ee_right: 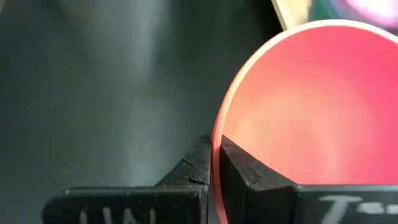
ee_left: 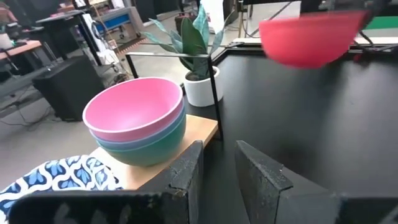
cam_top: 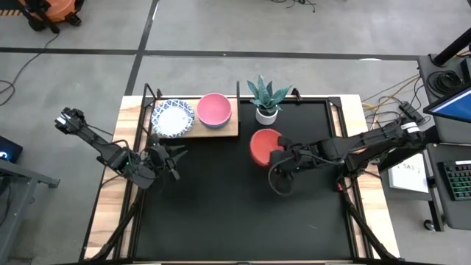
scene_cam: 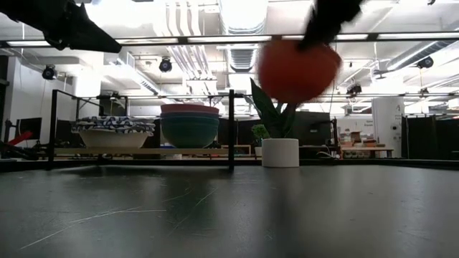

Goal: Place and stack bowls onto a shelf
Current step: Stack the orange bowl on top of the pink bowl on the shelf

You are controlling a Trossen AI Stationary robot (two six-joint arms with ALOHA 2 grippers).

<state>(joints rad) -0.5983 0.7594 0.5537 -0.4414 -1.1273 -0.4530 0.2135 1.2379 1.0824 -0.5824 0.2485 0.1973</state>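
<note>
The red bowl (cam_top: pixel 265 145) hangs in the air right of the shelf and in front of the plant, held by my right gripper (cam_top: pixel 279 154), which is shut on it; the low view shows the red bowl (scene_cam: pixel 299 68) well above the tabletop. On the light-wood shelf (cam_top: pixel 229 129), a stack of pink, blue and green bowls (ee_left: pixel 135 118) stands on the right and blue-patterned bowls (cam_top: pixel 173 118) on the left. My left gripper (ee_left: pixel 217 167) is open, just in front of the shelf, touching nothing. My right gripper holds the red bowl by its rim (ee_right: pixel 216 144), on the side toward the table's near edge. The rim is pinched between the two fingers, one finger inside (ee_right: pixel 242 171) the bowl and one outside. The fingers come from the table's right. The bowl is lifted clear, roughly upright.
A white pot with a green plant (cam_top: pixel 266 101) stands just beyond the red bowl, right of the shelf. The shelf's black metal posts (scene_cam: pixel 231 129) rise at its corners. The black tabletop (cam_top: pixel 243 213) stretches toward the near edge. Desks and equipment surround the table.
</note>
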